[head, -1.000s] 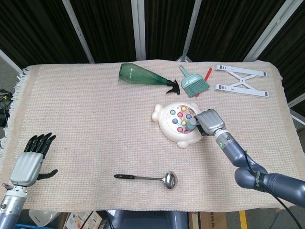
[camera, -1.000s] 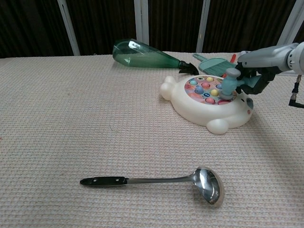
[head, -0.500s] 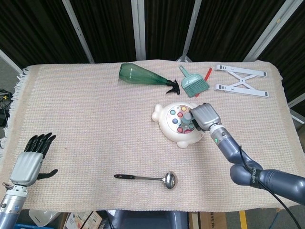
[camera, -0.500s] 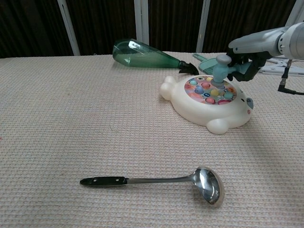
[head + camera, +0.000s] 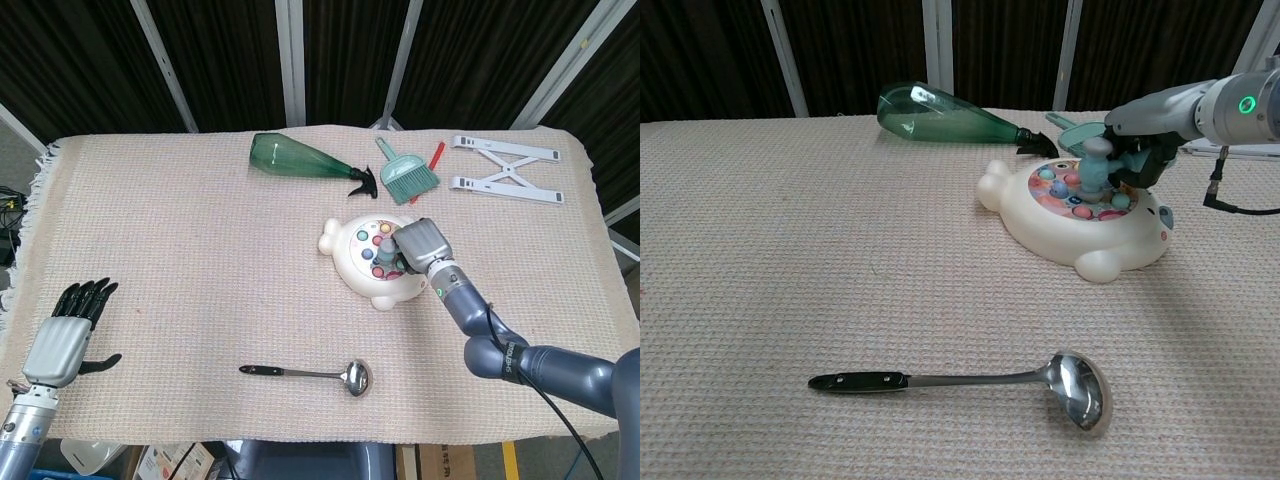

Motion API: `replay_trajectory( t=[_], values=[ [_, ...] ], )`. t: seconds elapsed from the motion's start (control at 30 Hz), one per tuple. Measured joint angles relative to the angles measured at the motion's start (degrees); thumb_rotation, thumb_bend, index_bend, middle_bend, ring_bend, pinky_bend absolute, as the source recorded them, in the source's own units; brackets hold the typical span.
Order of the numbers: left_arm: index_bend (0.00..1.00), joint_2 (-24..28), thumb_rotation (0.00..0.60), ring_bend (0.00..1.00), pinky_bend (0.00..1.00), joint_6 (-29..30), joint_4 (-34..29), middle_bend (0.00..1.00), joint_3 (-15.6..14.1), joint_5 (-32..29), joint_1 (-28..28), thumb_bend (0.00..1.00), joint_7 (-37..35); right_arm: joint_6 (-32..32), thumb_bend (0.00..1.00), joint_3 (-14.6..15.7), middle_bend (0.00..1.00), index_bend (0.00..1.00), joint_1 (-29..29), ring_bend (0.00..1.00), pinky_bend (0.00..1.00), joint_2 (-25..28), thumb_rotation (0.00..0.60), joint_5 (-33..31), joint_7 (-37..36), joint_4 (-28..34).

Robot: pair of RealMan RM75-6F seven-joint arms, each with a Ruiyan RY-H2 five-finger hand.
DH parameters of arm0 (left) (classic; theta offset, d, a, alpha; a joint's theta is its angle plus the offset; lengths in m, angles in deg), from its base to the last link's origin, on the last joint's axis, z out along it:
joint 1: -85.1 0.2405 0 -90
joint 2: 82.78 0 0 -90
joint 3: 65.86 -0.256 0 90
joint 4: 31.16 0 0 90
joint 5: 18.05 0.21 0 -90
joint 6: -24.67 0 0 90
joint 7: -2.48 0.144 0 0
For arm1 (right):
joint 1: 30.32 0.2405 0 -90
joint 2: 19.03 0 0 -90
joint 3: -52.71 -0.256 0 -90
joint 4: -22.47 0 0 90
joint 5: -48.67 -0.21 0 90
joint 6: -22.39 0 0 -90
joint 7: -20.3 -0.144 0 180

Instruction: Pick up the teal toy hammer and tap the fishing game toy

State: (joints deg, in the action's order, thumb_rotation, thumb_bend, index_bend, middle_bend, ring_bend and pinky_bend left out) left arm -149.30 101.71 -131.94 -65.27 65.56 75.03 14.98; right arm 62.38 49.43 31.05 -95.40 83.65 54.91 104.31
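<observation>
The cream fishing game toy [image 5: 352,263] [image 5: 1071,238] lies right of the table's middle, its round top dotted with coloured fish. My right hand [image 5: 421,246] [image 5: 1140,156] grips the teal toy hammer [image 5: 1095,168] [image 5: 384,247] over that top. The hammer's head points down and meets the coloured fish disc. My left hand [image 5: 68,335] rests at the near left edge of the cloth, holding nothing, its dark fingers spread. It shows only in the head view.
A green spray bottle [image 5: 298,158] lies behind the toy. A teal dustpan [image 5: 406,173] and a red stick [image 5: 435,157] lie at the back, a white folding stand [image 5: 506,168] at the back right. A steel ladle [image 5: 310,374] lies near the front edge.
The right hand has shifted left over the toy, lifting the hammer and bringing its head down again on the fish disc. The left hand has stayed put.
</observation>
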Motion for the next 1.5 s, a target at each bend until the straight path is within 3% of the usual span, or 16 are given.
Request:
replay_trajectory(
  t=[0.23,0.43,0.73,1.03,1.33,1.5],
  values=[
    [0.00,0.04,0.600,0.00,0.00,0.32,0.18,0.00,0.00,0.25,0.01,0.11,-0.38,2.25,0.98,-0.09,0.84,1.00,-0.03,0.70,0.35,2.20,0.600,0.25,-0.16,3.47],
    [0.00,0.26,0.600,0.00,0.00,1.06,0.27,0.00,-0.05,0.48,0.36,0.11,-0.70,5.54,0.98,-0.19,0.84,1.00,-1.69,0.70,0.35,7.20,0.600,1.97,-1.40,8.79],
    [0.00,0.64,0.600,0.00,0.00,1.75,-0.52,0.00,-0.29,0.96,0.69,0.11,-0.02,8.97,0.98,2.48,0.84,1.00,-9.41,0.70,0.31,10.88,0.600,8.55,-8.27,11.15],
    [0.00,1.28,0.600,0.00,0.00,2.89,-2.50,0.00,-0.56,1.41,1.29,0.11,1.97,9.09,0.98,5.00,0.84,0.99,-16.37,0.66,0.26,7.05,0.600,17.32,-18.27,1.53],
    [0.00,1.65,0.600,0.00,0.00,3.25,-4.09,0.00,-0.71,1.60,1.51,0.11,3.70,7.28,0.98,5.16,0.81,0.91,-20.30,0.61,0.19,1.18,0.600,23.86,-26.57,-9.76],
    [0.00,1.80,0.600,0.00,0.00,3.36,-4.49,0.00,-0.70,1.44,1.62,0.11,4.17,5.73,0.98,4.68,0.74,0.82,-21.60,0.54,0.14,-1.05,0.600,25.69,-29.69,-13.94]
  ],
)
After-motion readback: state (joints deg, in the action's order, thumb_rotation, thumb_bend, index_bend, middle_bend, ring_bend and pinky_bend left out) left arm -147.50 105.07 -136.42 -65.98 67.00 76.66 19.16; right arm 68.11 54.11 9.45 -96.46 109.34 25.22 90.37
